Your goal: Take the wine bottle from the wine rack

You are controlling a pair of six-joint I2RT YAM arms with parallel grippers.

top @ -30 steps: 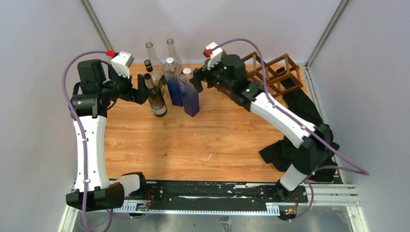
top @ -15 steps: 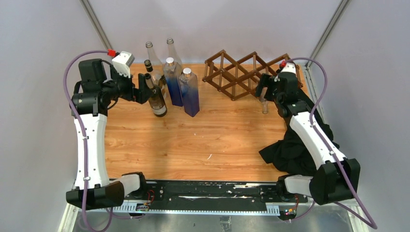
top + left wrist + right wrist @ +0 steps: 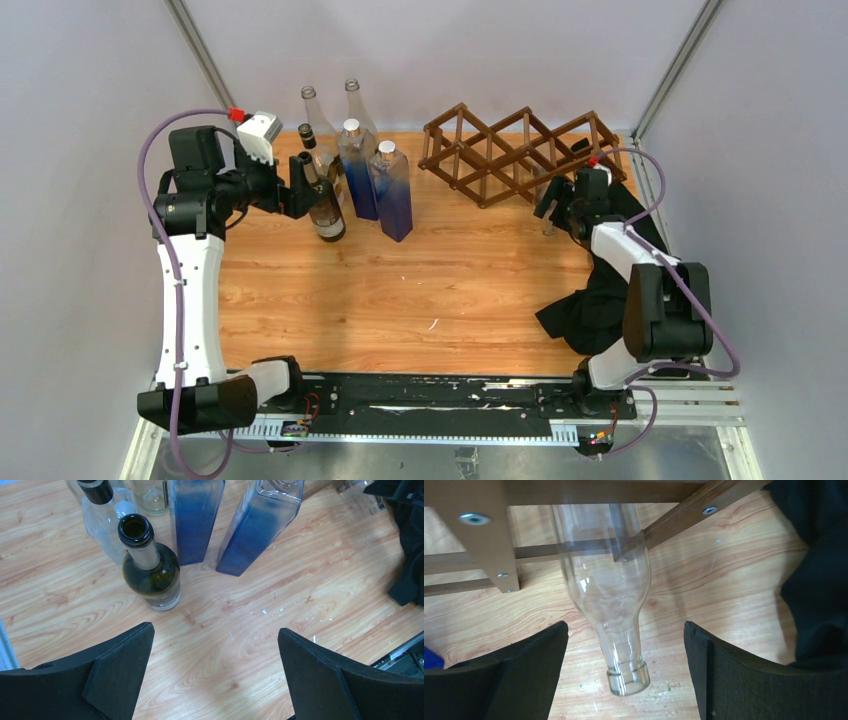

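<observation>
The brown wooden wine rack [image 3: 500,152] stands at the back right of the table; its slats also show in the right wrist view [image 3: 484,525]. A clear glass wine bottle [image 3: 606,595] lies in a cell at its right end. The bottle's neck [image 3: 547,218] slopes out toward the front, with the mouth close to the table. My right gripper [image 3: 552,203] is open, with its fingers either side of the neck [image 3: 624,627], not touching it. My left gripper [image 3: 300,184] is open and empty [image 3: 215,632], beside a dark green bottle [image 3: 150,572].
Several bottles stand at the back left: the dark green one [image 3: 325,208], two blue square ones [image 3: 358,178] [image 3: 393,198], and clear ones behind [image 3: 312,108]. A black cloth [image 3: 612,290] lies by the right edge, under my right arm.
My right arm swung from the blue bottles across to the right end of the rack and closed in on the clear bottle's neck. My left arm barely moved.
</observation>
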